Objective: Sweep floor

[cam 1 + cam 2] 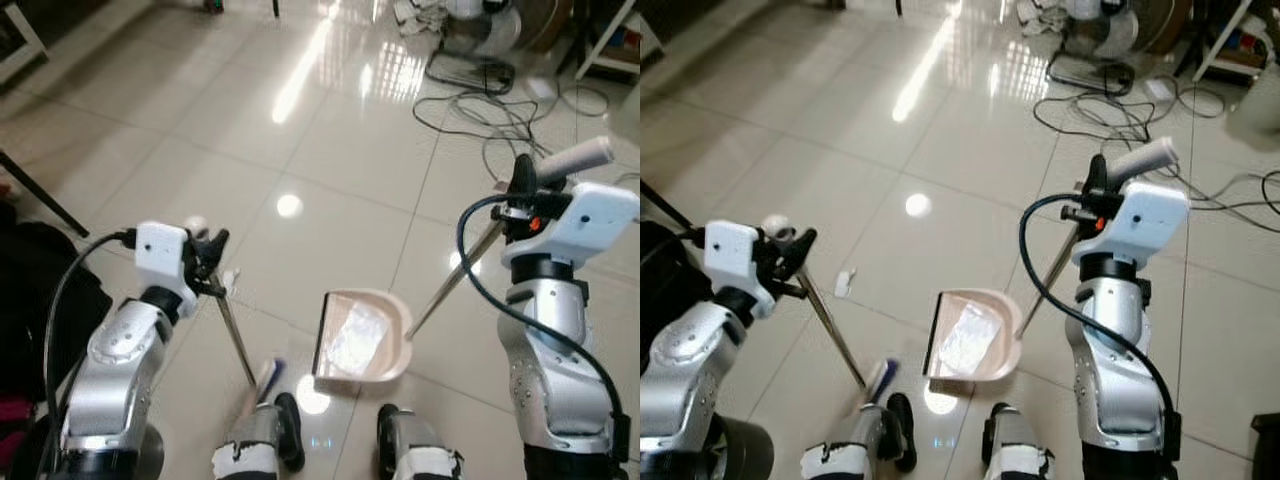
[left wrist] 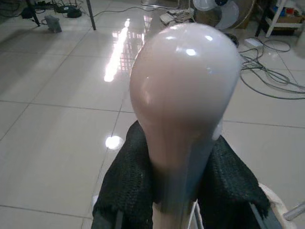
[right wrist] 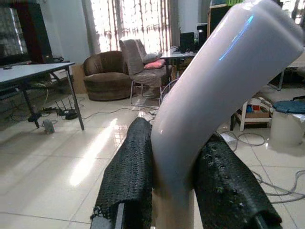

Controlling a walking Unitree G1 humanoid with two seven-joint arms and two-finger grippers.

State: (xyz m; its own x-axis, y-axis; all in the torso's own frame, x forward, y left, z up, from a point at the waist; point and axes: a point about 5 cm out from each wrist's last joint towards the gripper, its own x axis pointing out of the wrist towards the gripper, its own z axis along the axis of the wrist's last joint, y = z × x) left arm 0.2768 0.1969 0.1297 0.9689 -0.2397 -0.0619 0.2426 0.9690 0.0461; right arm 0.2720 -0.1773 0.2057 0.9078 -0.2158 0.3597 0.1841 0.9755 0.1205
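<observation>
Your broom (image 1: 236,338) slants down from your left side, and its brush end (image 1: 262,381) touches the shiny tiled floor (image 1: 300,140) right in front of your left foot (image 1: 262,440). Your left gripper (image 1: 207,262) is clamped tight around the top of the broom's thin metal pole. In the left wrist view, the black fingers (image 2: 125,181) press on both sides of the round pale knob (image 2: 183,90) at the end of the broom. Just beside the brush sits the pink dustpan (image 1: 362,337), flat on the floor in front of your feet, with its open mouth facing the broom. Something pale and crinkly (image 1: 355,335) lies inside the pan, but you cannot tell what it is. The dustpan's long handle (image 1: 455,280) leans up to your right gripper (image 1: 522,190), which is squeezed shut on it near the top. In the right wrist view, the black fingers (image 3: 131,176) hug the white bent grip (image 3: 214,86). A small white scrap (image 1: 844,283) lies on the tiles near the broom's pole. Far ahead of you, a tangle of dark cables (image 1: 490,100) snakes over the floor, near a white fan (image 1: 480,25).
</observation>
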